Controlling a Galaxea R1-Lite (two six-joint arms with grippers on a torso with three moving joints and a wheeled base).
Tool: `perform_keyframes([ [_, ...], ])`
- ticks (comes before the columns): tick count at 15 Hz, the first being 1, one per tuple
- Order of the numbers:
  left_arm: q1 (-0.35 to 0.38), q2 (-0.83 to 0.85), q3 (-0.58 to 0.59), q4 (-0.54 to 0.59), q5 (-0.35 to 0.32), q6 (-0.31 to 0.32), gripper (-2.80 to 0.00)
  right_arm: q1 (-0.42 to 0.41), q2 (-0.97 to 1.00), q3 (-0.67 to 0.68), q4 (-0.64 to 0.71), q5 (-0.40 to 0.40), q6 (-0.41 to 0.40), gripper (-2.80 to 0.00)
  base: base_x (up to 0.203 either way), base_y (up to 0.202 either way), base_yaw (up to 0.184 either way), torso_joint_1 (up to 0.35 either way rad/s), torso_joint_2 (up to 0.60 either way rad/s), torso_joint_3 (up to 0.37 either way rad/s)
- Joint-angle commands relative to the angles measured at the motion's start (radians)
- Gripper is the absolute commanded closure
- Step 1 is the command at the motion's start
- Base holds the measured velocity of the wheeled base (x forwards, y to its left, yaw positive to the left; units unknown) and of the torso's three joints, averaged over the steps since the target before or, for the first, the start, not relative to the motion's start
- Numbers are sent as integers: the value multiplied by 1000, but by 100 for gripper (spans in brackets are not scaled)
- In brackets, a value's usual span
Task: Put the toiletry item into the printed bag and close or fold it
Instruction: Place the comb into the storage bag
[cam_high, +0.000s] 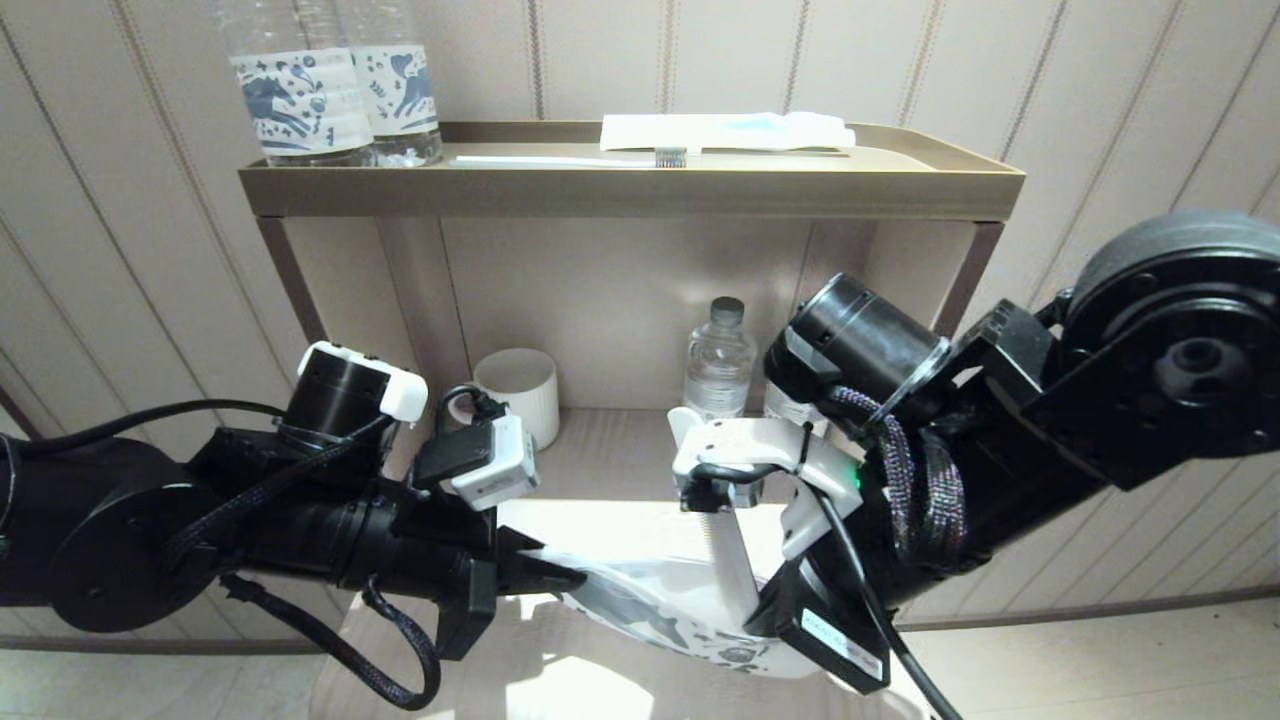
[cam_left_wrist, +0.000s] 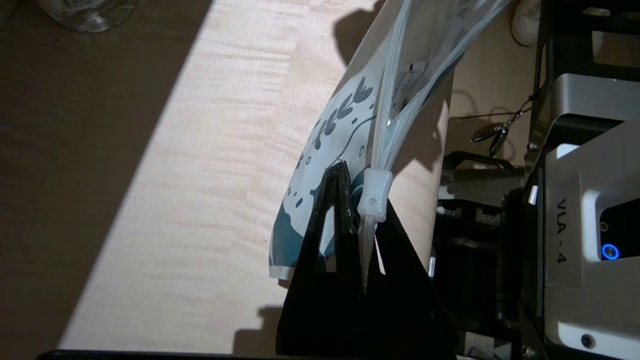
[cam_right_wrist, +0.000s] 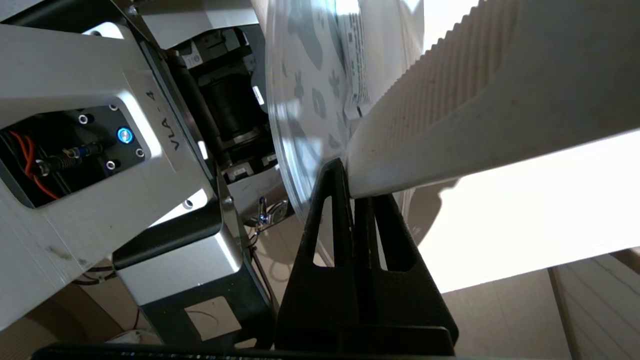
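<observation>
We see the left gripper (cam_high: 560, 578) clamped tight on one end of the printed bag (cam_high: 660, 610), its black fingers (cam_left_wrist: 332, 210) pinching the pouch beside the white zip slider (cam_left_wrist: 374, 195). The bag hangs in the air between the two arms, above the lit front part of the lower shelf (cam_high: 600, 450). The right gripper (cam_high: 765, 610) is closed on the toothed end of the white comb (cam_high: 728, 545), whose handle rises away from the jaws, just beside the bag's open mouth.
</observation>
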Motion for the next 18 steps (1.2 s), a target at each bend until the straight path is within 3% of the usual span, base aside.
perform_keyframes([
  [1,2,-1,-3,-1,-3,3,0,-5,-12,12,5,1,-2,0,0,0,0,0,0,0],
  [18,21,22,-34,1,-14,0,0,-25,-52,100,-31,-1,-28,0,0,0,0,0,0,0],
])
